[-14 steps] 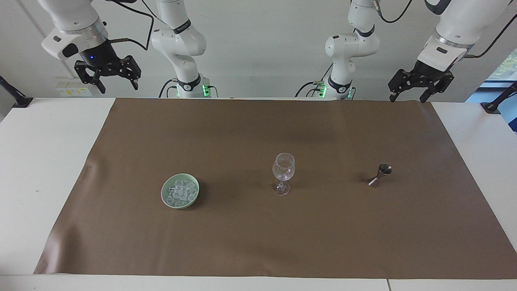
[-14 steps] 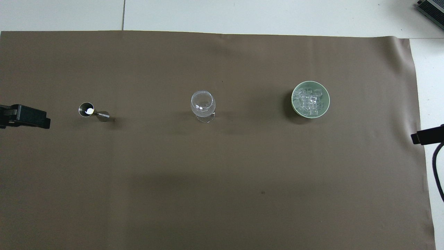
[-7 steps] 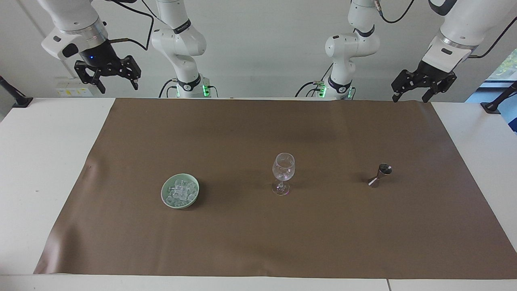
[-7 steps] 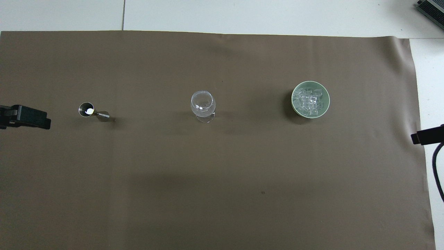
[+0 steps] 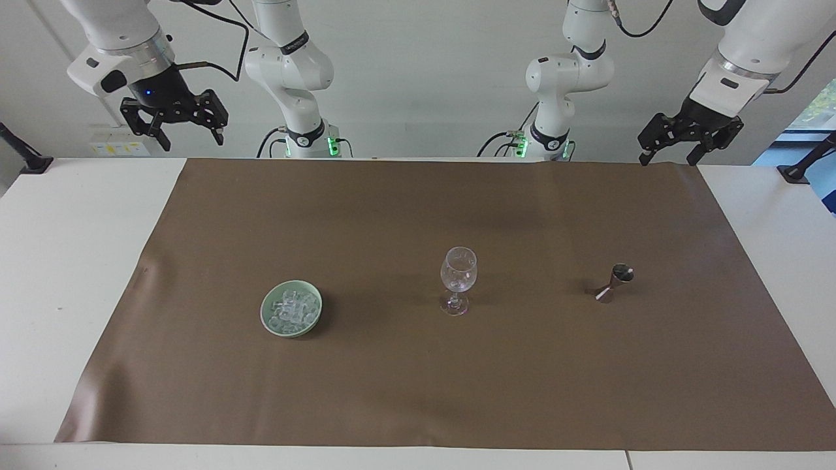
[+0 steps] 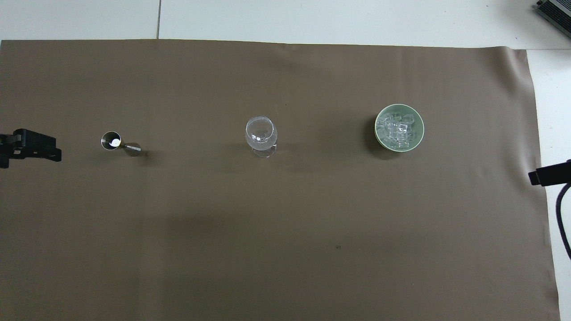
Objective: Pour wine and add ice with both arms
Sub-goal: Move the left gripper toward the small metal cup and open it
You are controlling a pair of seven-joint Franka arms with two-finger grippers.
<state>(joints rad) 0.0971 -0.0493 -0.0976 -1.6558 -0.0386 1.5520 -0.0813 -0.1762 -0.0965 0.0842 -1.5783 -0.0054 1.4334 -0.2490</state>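
Two grippers, left (image 5: 690, 140) upper right and right (image 5: 174, 122) upper left, spread wide, empty; grasp jigger (image 5: 614, 282) at its waist, level, before pouring into glass (image 5: 458, 279).

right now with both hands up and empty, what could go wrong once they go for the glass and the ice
1. The wine glass stands tall on a thin stem, so a sideways nudge could tip it.
2. The ice is small, clear chunks heaped in the bowl; one may slip out.
3. The measuring cup is narrow-waisted and may topple.

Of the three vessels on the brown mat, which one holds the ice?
The pale green bowl, toward the right arm's end, heaped with the ice; the wine glass and metal jigger hold none.
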